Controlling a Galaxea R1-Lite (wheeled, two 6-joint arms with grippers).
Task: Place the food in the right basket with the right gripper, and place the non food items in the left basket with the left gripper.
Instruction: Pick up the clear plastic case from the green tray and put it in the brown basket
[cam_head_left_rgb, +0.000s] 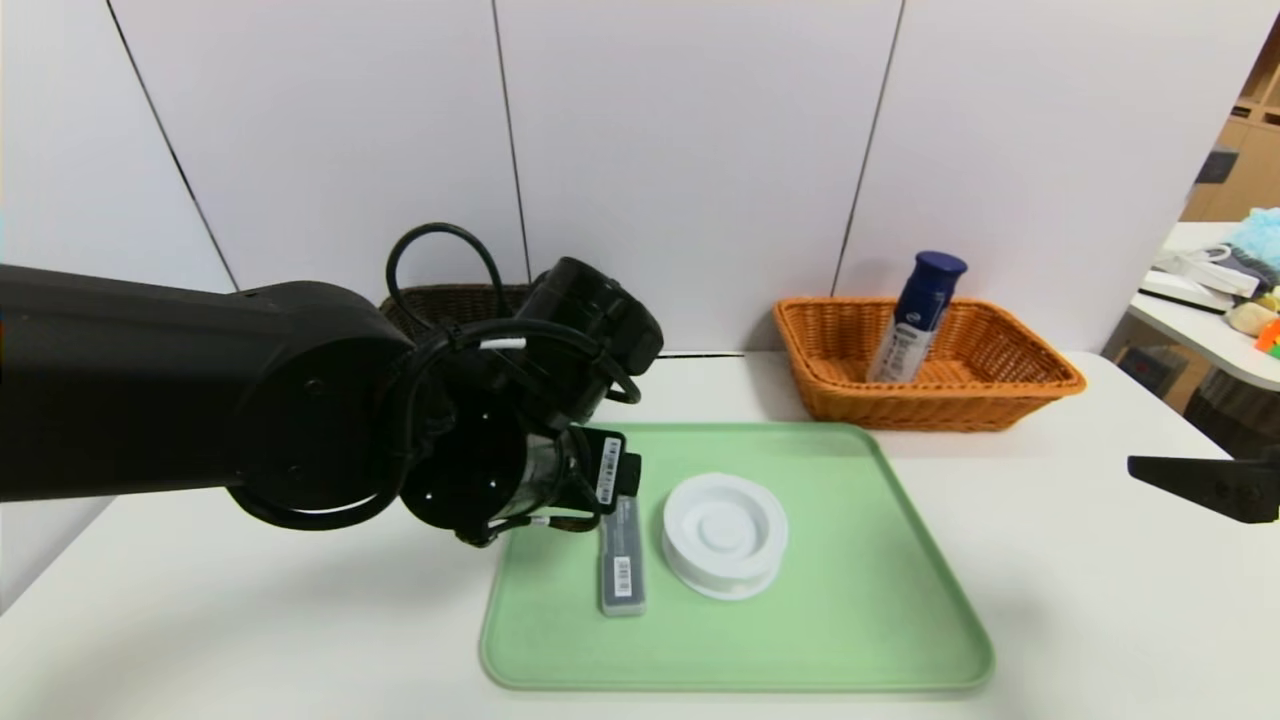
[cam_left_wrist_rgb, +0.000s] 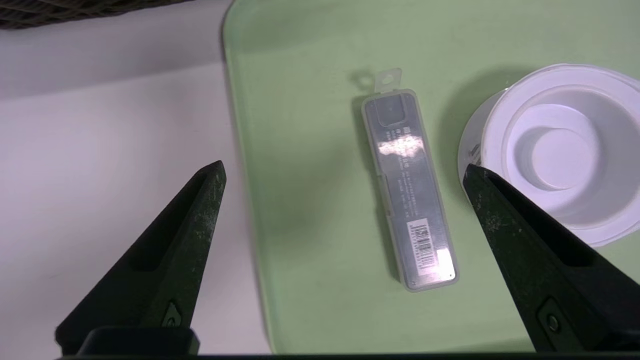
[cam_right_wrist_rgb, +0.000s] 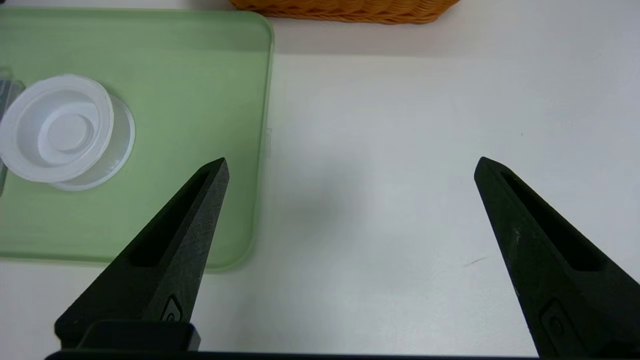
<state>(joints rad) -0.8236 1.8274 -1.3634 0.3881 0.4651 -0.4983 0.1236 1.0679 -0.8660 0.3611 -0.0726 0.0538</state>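
In the head view, the left gripper (cam_head_left_rgb: 622, 480) hovers over the left part of the green tray (cam_head_left_rgb: 840, 640), above the grey case (cam_head_left_rgb: 623, 570); the white round container (cam_head_left_rgb: 724, 535) sits just beside the case. At upper right, the navy-capped bottle (cam_head_left_rgb: 915, 318) leans in the orange wicker basket (cam_head_left_rgb: 930, 400). The dark wicker basket (cam_head_left_rgb: 455, 300) is partly hidden at upper left. The right gripper (cam_head_left_rgb: 1205, 485) is at the right edge.

In the left wrist view, the fingers (cam_left_wrist_rgb: 192, 235) are wide apart, holding nothing.

In the right wrist view, the fingers (cam_right_wrist_rgb: 192, 240) are also wide apart above the white surface (cam_right_wrist_rgb: 360, 200).

1 green tray (cam_head_left_rgb: 860, 600) on white table (cam_head_left_rgb: 1080, 600); side table (cam_head_left_rgb: 1215, 345) at right.
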